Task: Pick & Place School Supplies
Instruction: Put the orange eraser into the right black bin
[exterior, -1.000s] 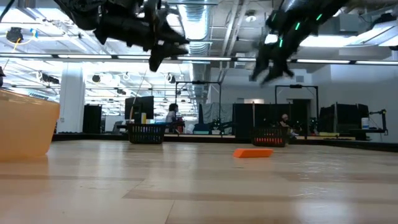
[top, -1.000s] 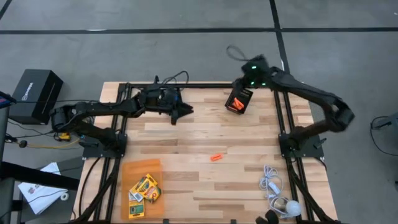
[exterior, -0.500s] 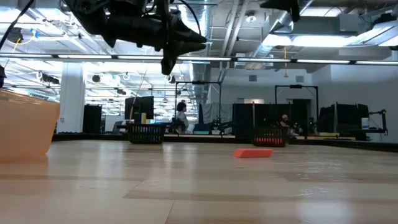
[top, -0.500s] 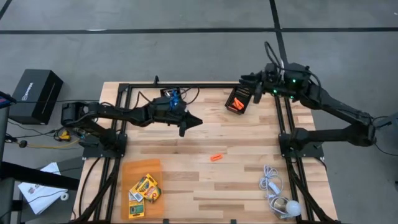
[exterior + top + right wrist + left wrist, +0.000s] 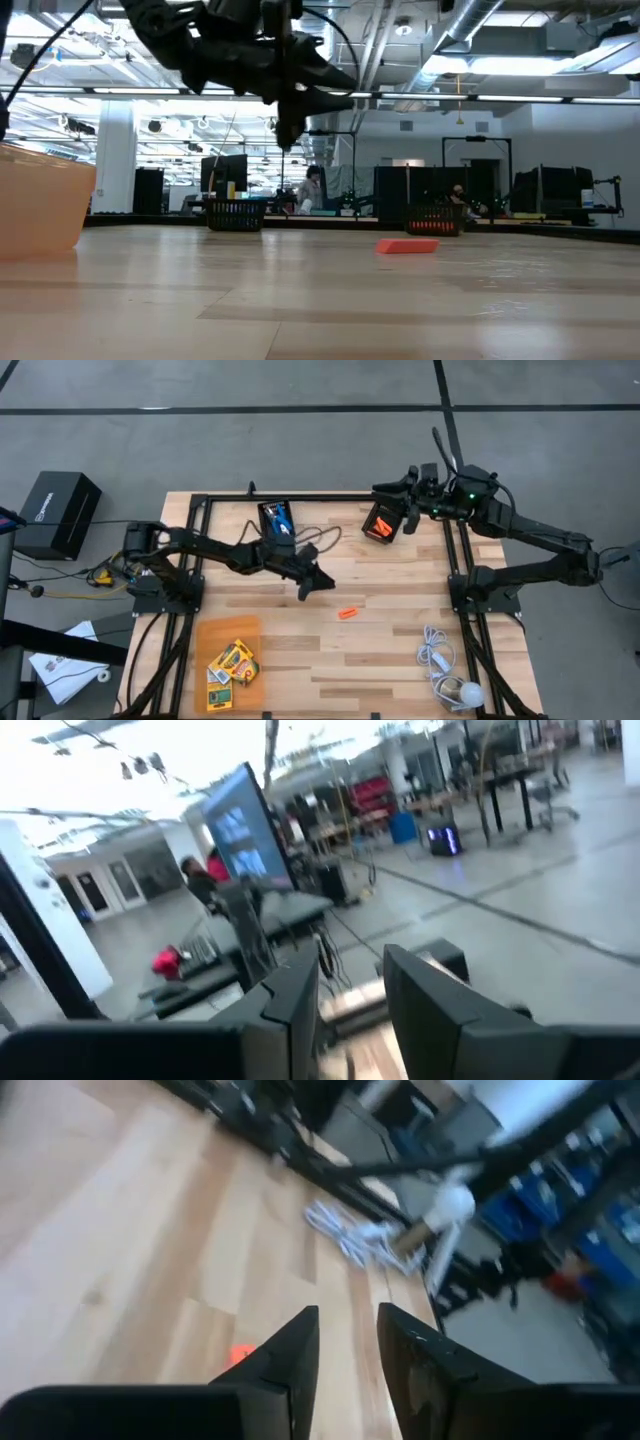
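One stubby orange piece point(image 5: 347, 612) lies flat on the wooden table near its middle and also shows in the low view point(image 5: 407, 245). My left gripper point(image 5: 322, 584) hovers open above the table, just left of and beyond that piece, with nothing between its fingers point(image 5: 347, 1345). Yellow-and-green crayon boxes point(image 5: 232, 662) lie in an orange tray point(image 5: 215, 630) at the near left. A blue-handled tool point(image 5: 278, 515) lies in a black bin at the far edge. My right gripper point(image 5: 386, 488) is raised at the far right, mostly shut and holding nothing point(image 5: 350, 995).
A black bin point(image 5: 382, 522) holding orange pieces stands at the far right, just below my right gripper. A white cord point(image 5: 436, 655) with a round bulb point(image 5: 466, 694) lies at the near right corner. Black frame rails run along the table's far, left and right sides.
My left gripper has swung from the far edge toward the table's middle and the orange piece, and it has sunk lower. My right gripper has risen from above the black bin with orange pieces, tipped from pointing down to level, and drawn back to the right.
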`<state>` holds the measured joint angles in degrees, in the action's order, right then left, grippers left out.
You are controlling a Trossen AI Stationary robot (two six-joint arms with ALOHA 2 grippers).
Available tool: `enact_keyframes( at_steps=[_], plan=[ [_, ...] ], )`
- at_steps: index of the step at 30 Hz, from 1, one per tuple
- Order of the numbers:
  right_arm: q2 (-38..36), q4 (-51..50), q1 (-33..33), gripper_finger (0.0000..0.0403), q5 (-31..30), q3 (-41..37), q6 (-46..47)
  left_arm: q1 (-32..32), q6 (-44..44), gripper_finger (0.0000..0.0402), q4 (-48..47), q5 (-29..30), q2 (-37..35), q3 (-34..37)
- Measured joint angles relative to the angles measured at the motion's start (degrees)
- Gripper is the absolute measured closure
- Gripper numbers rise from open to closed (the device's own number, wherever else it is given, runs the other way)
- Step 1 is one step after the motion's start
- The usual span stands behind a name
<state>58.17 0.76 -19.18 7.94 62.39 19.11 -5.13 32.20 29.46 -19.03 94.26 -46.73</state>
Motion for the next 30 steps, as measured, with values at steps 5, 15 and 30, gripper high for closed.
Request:
enact_keyframes(
  at_steps=[5,15,30],
  plan=[
    [0.0,4.7,0.9,0.0296,-0.3,0.0,2.1,2.0,-3.7,0.0337,0.0,-1.9,4.3,-2.1],
    [-0.1,5.5,2.2,0.0296,-0.5,0.0,4.9,2.6,-14.4,0.0399,0.5,-1.6,8.5,-3.4],
    [0.0,5.3,3.1,0.0296,-0.5,0.0,5.3,5.1,-35.5,0.0397,-1.0,-2.3,13.9,-7.7]
  ],
)
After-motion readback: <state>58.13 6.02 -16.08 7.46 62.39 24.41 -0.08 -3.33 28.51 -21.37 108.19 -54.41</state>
